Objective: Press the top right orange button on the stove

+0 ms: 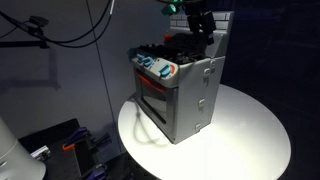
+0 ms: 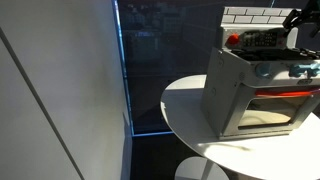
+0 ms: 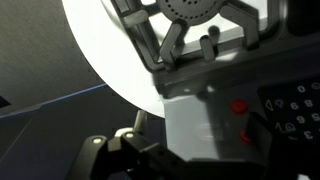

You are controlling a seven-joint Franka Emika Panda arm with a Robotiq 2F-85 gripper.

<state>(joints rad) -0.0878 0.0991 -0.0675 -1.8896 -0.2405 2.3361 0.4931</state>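
Dark metal claw (image 1: 201, 28) shows only as a black shape, but its fingers are spread. Beneath it, a round white table (image 1: 255, 135) carries the small grey boxy toy stove (image 1: 190, 95) near its middle, open to a reach from above. Overhead, the arm stands steep with the wrist pointing down over the stove's rear, probably to line up on the dark button panel (image 3: 290, 108). Two small red-orange buttons (image 3: 238, 106) sit beside it. Which one is the target is unclear.

A round white table (image 1: 250, 135) shows in both exterior views. Black cables (image 1: 65, 42) hang against a blue backdrop (image 1: 60, 95), and a pale panel (image 2: 50, 90) stands near the table.
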